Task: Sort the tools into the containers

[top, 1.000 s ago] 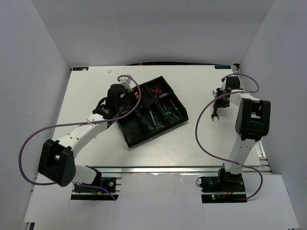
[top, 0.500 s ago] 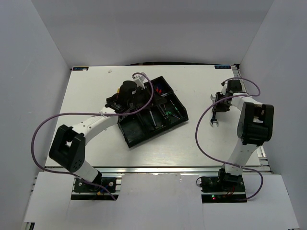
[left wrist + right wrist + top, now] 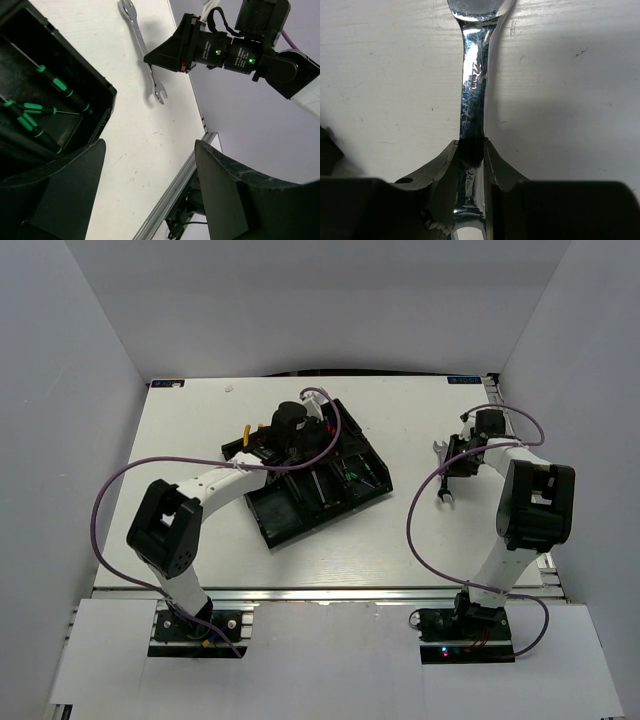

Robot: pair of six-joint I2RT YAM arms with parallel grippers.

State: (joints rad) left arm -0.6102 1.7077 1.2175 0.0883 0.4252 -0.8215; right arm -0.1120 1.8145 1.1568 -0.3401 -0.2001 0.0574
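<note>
The right tool (image 3: 471, 152) is closed on the silver wrench (image 3: 472, 90). Its two dark fingers (image 3: 445, 162) pinch the narrow shaft from both sides, a little toward one end. Most of the shaft and one open-jawed head run straight out ahead of the fingertips, while the short remainder passes back between the fingers toward the tool's body. The wrench lies along the pale surface (image 3: 380, 75) directly beneath the tool. A soft shadow runs along one side of it, and I cannot tell whether it rests on the surface or is just clear of it.

From above, the right tool (image 3: 455, 465) sits across the middle of the wrench (image 3: 444, 498), and a head shows on either side of it. The black tray (image 3: 270, 530) is well apart from this tool, out to its side across bare surface.

The left tool (image 3: 150, 145) is open, with its fingers (image 3: 60, 195) spread wide and nothing between them. It hangs over the end of the tray (image 3: 95, 85) nearest the right arm. Beneath and just beside one finger is a compartment holding several green-handled tools (image 3: 60, 85), lying loose at angles to each other. Ahead of the left tool, past the tray's wall and across a strip of surface, the wrench (image 3: 155, 85) is in the right tool's grip.
</note>
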